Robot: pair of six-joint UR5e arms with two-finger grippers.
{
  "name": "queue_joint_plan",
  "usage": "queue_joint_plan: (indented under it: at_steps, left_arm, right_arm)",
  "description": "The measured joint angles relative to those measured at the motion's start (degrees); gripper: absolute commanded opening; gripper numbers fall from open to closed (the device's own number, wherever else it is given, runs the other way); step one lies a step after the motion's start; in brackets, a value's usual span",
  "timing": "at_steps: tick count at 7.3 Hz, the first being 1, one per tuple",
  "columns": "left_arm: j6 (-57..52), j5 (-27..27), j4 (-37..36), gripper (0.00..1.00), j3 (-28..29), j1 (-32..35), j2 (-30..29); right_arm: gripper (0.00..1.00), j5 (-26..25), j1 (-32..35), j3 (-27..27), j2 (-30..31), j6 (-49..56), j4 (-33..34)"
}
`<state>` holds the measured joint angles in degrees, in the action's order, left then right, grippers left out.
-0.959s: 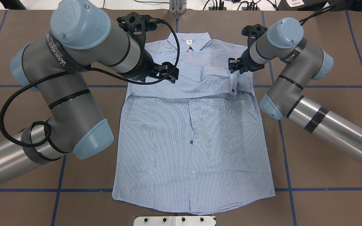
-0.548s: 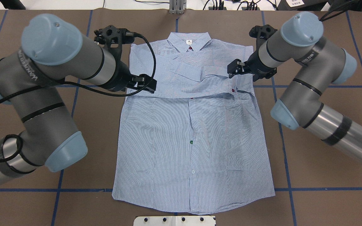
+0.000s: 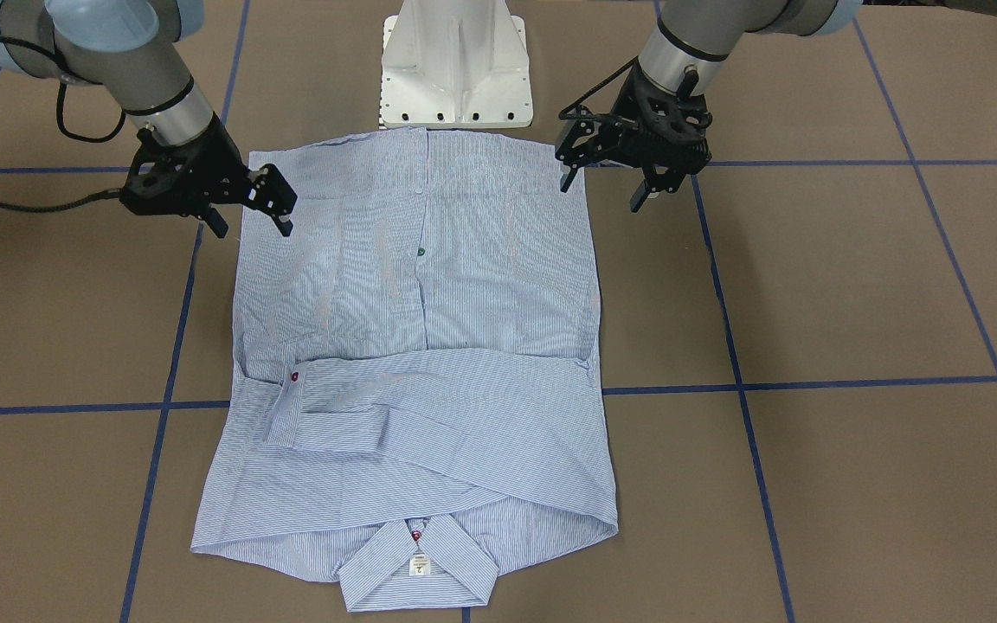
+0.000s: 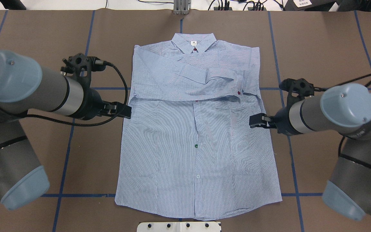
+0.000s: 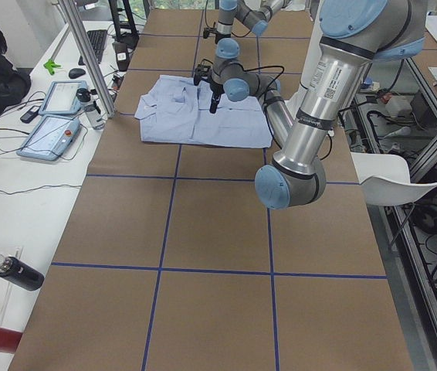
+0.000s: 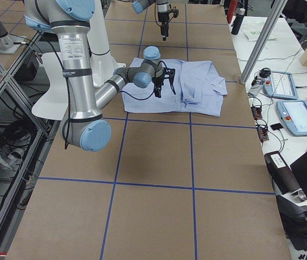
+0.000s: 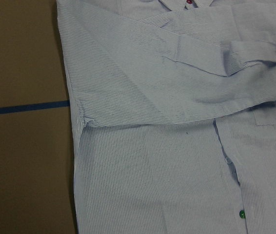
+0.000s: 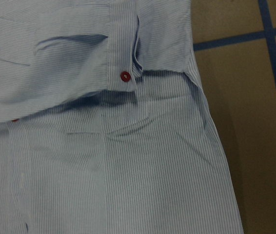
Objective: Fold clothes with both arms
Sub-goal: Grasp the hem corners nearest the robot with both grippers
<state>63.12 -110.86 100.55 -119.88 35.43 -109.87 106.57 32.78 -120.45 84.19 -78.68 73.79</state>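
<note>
**Fig.** Left gripper (image 3: 601,183) and right gripper (image 3: 254,223), jaws spread and empty, flank the shirt (image 4: 185,154), flat on the table (image 4: 333,48), sleeves (image 4: 201,82) crossed. Light, limp, probably slippery cloth; pinch the side edges low.

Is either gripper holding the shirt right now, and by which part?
Nothing is held. The left gripper and the right gripper are both open, one at each side edge of the shirt, with no cloth between their fingers.
</note>
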Motion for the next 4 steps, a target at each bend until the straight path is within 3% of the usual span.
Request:
queue_joint_plan:
  at_steps: [2,4]
  left_arm:
    - [4.5,3.7,7.1,1.00,-2.5,-5.1,7.7]
    - [12.0,10.1,11.1,1.00,-2.9,-12.8,11.9]
  right_arm:
    - [1.00,-5.3,-7.0,-6.8,7.3,-5.6,-0.4]
    - [1.00,-13.0,-14.9,-8.9,9.4,-11.5,-0.6]
